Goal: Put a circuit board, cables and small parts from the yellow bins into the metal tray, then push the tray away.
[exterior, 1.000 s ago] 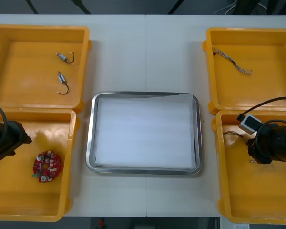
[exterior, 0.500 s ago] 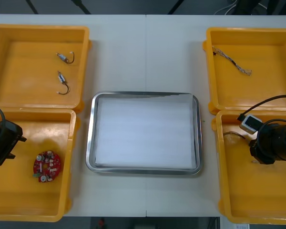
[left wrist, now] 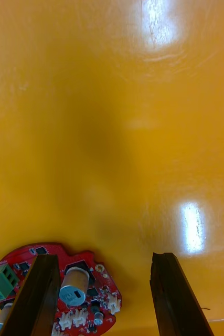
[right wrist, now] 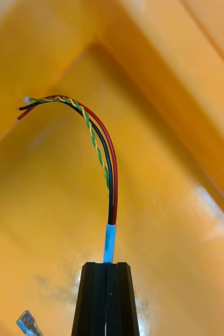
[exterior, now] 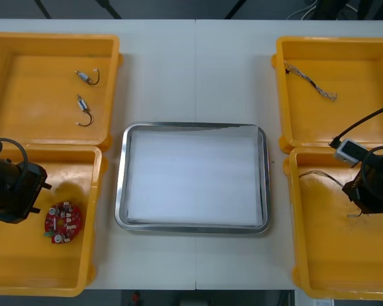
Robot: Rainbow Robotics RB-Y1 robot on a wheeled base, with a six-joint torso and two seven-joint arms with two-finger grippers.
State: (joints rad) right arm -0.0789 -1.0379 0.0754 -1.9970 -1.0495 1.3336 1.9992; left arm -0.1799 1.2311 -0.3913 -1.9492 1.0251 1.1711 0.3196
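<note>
A round red circuit board (exterior: 62,222) lies in the near left yellow bin (exterior: 45,280). My left gripper (exterior: 25,191) hovers just beside it, open. In the left wrist view the board (left wrist: 64,299) sits by one finger (left wrist: 38,294), partly in the gap of the left gripper (left wrist: 104,257). My right gripper (exterior: 365,191) is over the near right bin (exterior: 319,268), shut on a red, black and yellow-green cable (exterior: 319,174). In the right wrist view the right gripper (right wrist: 107,265) pinches the cable (right wrist: 110,173) at its blue-taped part, and the wires arch away above the bin floor.
The metal tray (exterior: 121,185), white inside, lies at the table's middle between the bins. Two small metal parts (exterior: 87,76) (exterior: 84,111) rest in the far left bin. A twisted cable (exterior: 309,81) lies in the far right bin.
My left gripper has shifted right, closer to the circuit board. My right gripper has drawn back to the right with the cable, whose wires now trail out to its left.
</note>
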